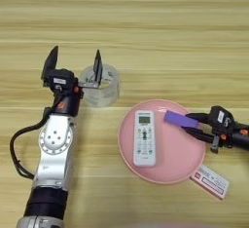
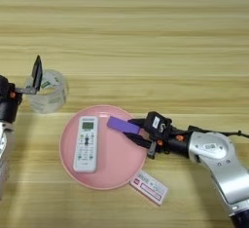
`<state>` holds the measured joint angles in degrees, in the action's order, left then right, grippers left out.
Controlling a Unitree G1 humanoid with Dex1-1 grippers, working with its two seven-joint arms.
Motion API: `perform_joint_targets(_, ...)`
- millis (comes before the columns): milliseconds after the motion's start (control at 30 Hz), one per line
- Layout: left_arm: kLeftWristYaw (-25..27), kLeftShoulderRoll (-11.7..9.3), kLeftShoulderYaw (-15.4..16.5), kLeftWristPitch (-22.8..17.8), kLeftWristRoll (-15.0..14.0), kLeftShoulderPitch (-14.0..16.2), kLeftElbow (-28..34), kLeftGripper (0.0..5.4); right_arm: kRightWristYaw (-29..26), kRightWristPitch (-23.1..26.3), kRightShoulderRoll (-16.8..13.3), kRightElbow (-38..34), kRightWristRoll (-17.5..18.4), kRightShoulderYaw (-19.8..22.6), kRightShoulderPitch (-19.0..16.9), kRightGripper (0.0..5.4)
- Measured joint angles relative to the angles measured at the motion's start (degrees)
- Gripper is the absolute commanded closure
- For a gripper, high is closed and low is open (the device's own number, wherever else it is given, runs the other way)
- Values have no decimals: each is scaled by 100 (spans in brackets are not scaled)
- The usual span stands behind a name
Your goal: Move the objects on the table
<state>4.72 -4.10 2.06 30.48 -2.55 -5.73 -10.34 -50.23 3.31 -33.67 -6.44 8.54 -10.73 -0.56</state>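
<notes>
My left gripper (image 1: pixel 74 65) stands open at the table's left, its right finger over the opening of the clear tape roll (image 1: pixel 103 88), its left finger well outside the roll. The round pink plate (image 1: pixel 177 161) lies right of centre with the white remote control (image 1: pixel 144 138) lying lengthwise on its left half. Reaching in from the right, my right gripper (image 2: pixel 139 131) is shut on the near end of the small purple block (image 2: pixel 121 124), which is over the plate's right part. The red-and-white packet (image 2: pixel 149 187) lies on the table (image 1: pixel 146 27) by the plate's lower right rim.
The left arm's silver forearm (image 1: pixel 54 149) and a black cable (image 1: pixel 17 149) run along the lower left. The right arm (image 2: pixel 216 156) comes in from the lower right. Bare wood fills the far half of the table.
</notes>
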Motion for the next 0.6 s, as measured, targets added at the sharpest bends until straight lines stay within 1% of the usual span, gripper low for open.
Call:
perform_joint_targets(267, -4, -2, 33, 157, 0, -25, -269, 0, -46, 0, 1, 35, -4, -40, -16, 399)
perform_joint_targets(300, -7, -2, 49, 165, 0, -26, -294, 0, -50, 0, 1, 35, -4, -50, -27, 371)
perform_joint_targets(600, -27, 1, 96, 289, 11, -89, -461, 0, -102, 0, 1, 31, 50, -1, -72, 276)
